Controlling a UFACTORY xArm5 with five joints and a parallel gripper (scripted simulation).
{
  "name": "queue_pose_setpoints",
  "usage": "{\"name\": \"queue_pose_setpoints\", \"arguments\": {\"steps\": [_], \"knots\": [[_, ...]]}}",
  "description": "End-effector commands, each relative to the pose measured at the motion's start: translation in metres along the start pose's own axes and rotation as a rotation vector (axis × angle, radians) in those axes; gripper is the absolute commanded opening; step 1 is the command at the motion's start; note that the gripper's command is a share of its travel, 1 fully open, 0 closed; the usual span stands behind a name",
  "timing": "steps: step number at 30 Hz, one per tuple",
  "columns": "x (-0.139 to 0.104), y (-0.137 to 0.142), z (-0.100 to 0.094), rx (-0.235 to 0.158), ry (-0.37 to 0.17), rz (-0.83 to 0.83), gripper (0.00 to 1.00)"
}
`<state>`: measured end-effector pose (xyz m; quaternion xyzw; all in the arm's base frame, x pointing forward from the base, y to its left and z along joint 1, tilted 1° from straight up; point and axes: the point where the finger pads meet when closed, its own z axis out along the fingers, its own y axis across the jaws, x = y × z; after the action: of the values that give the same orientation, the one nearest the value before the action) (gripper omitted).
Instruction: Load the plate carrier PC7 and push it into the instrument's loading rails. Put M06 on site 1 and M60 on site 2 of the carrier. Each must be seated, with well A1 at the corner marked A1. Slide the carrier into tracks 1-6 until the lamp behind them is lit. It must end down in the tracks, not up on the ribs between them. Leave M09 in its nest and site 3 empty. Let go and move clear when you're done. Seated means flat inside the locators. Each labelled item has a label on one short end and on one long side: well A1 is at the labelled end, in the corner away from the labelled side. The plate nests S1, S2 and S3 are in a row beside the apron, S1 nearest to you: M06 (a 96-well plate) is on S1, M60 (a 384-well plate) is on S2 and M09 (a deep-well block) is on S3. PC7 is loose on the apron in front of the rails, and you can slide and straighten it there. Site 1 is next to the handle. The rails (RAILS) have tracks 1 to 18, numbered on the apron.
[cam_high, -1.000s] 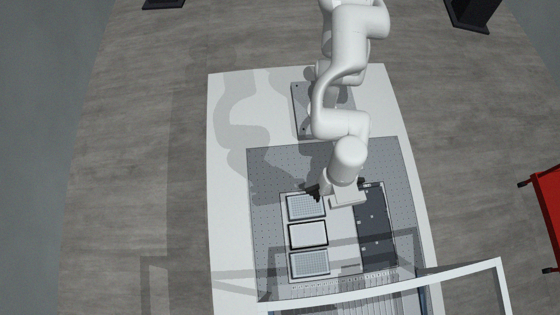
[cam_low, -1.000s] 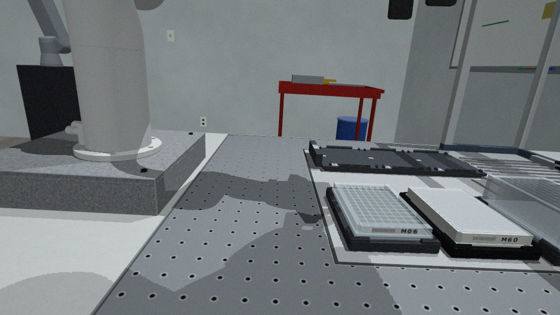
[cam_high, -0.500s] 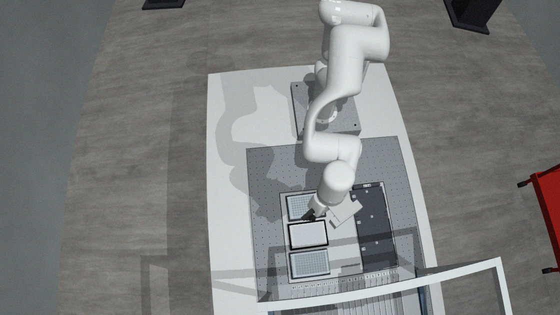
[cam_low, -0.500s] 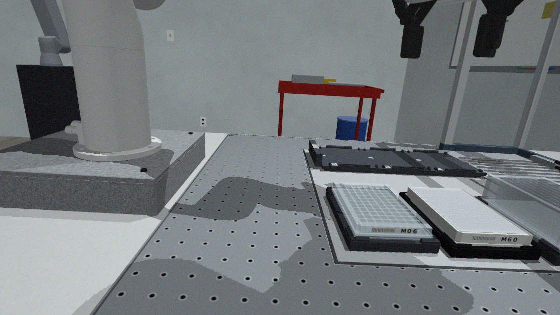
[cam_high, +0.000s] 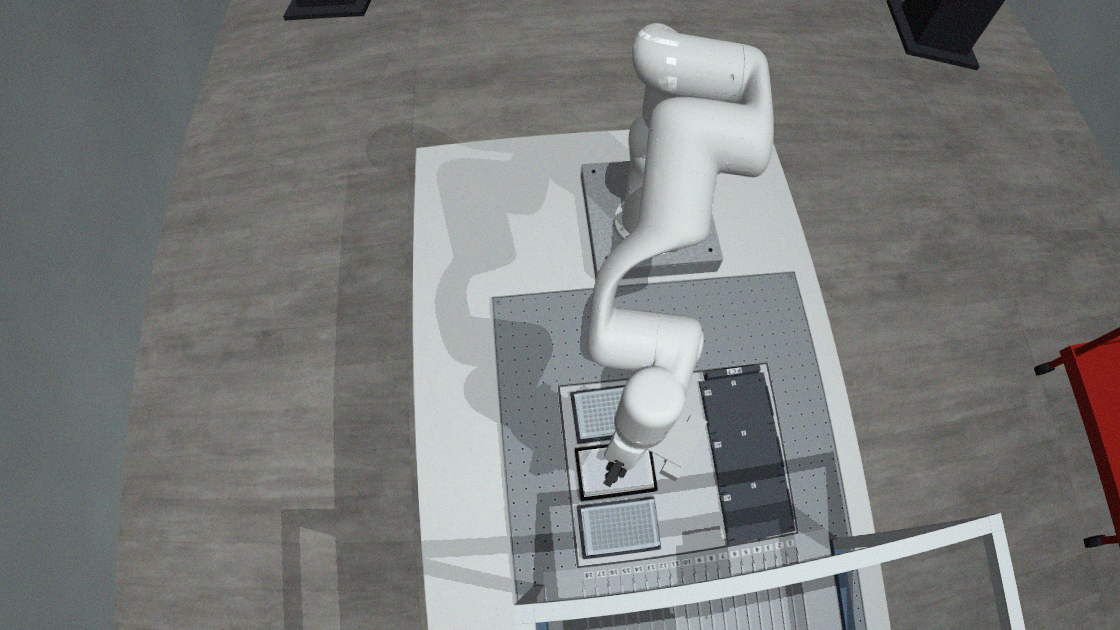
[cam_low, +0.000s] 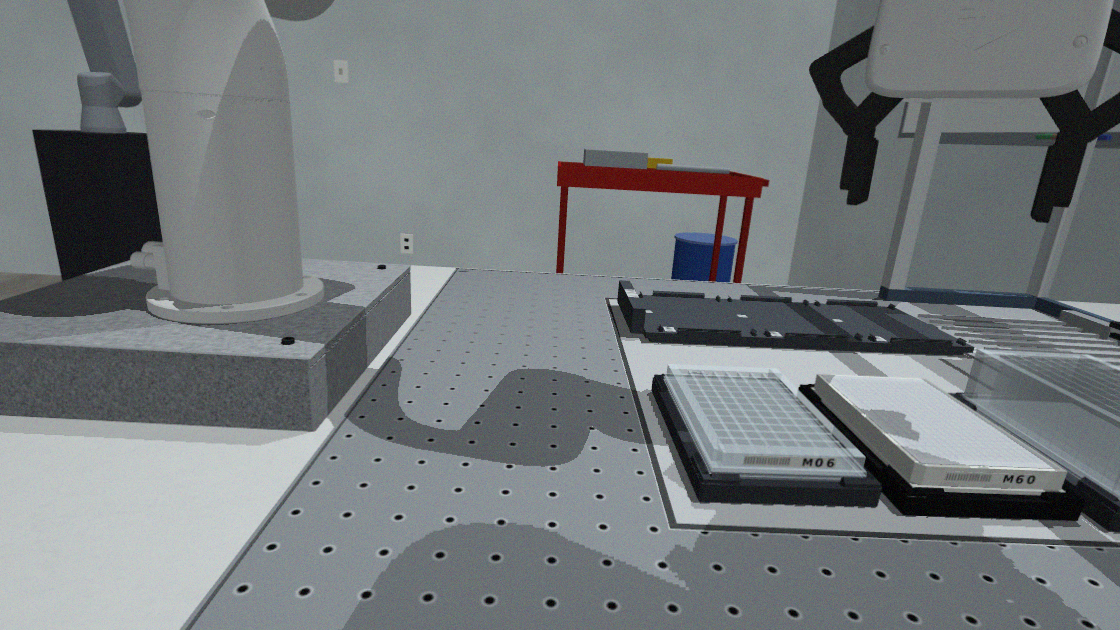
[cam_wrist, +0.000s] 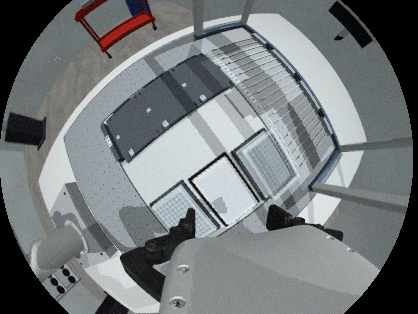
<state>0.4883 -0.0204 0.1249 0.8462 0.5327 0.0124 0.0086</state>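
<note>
My gripper is open and empty, high above the nests, over the M60 area in the top view. M06, clear with a grid of wells, lies in the nearest nest. M60, white, lies in the middle nest. M09, a clear block, is in the far nest. The dark carrier PC7 lies on the apron with bare sites, its handle toward the robot base.
The rails lie beyond PC7's far end, with track numbers along their front. A white frame stands over them. The perforated board surrounds the apron. The arm's stone base block stands at the robot end.
</note>
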Motion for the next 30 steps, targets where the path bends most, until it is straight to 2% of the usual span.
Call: {"name": "queue_pose_setpoints", "arguments": {"steps": [1, 3, 16, 30], "knots": [[0.0009, 0.0182, 0.0191, 0.007, -0.002, -0.210, 1.00], [0.0009, 0.0182, 0.0191, 0.007, -0.002, -0.210, 1.00], [0.0006, 0.0183, 0.0191, 0.019, -0.002, -0.643, 1.00], [0.0006, 0.0183, 0.0191, 0.019, -0.002, -0.651, 1.00]]}}
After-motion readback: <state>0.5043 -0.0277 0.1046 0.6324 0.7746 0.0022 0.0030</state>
